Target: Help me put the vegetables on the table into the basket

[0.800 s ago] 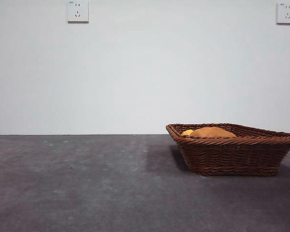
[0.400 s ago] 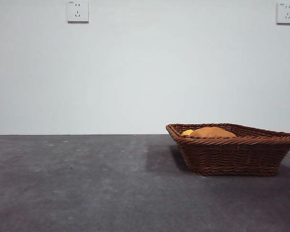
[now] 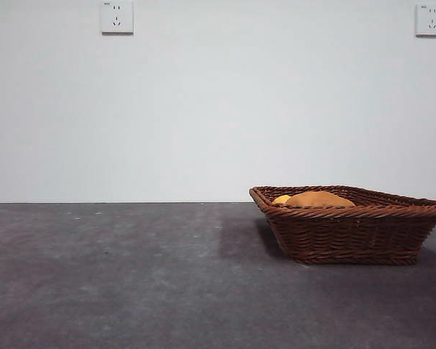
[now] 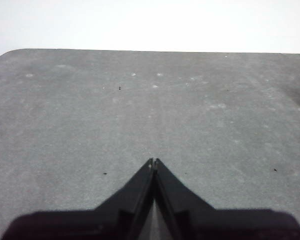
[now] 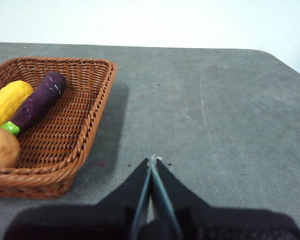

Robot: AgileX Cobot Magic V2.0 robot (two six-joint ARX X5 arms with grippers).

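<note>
Vegetables are all inside the basket [image 5: 85, 125], which sits on the worktop [image 3: 131, 276] toward the right side of the front view. In the right wrist view: corn cob [image 5: 7, 101] lies against the basket floor next to the eggplant [image 5: 37, 101], the two side by side and touching or nearly so. The eggplant is dark purple with its green tip pointing toward the potato [image 5: 1, 149]. The potato sits at the near corner of the basket, just beside that green tip (contact between them is hard to call).

In the front view only the potato's orange-brown top and a sliver of yellow corn show above the braided rim; the eggplant is hidden behind the wicker wall there. The basket stands flat and casts a soft shadow on the worktop to its left.

Right hand [image 5: 153, 159]: jaws pressed together, tips meeting at a point, nothing between them. It hovers over bare worktop just beside the basket's long side, clear of the rim.

Left hand [image 4: 153, 161]: jaws likewise closed tip to tip, holding nothing, over a bare stretch of mottled grey worktop well away from the basket (no basket in its view).

Neither arm shows in the front view. Two wall sockets [image 3: 117, 17] are on the white wall behind.
</note>
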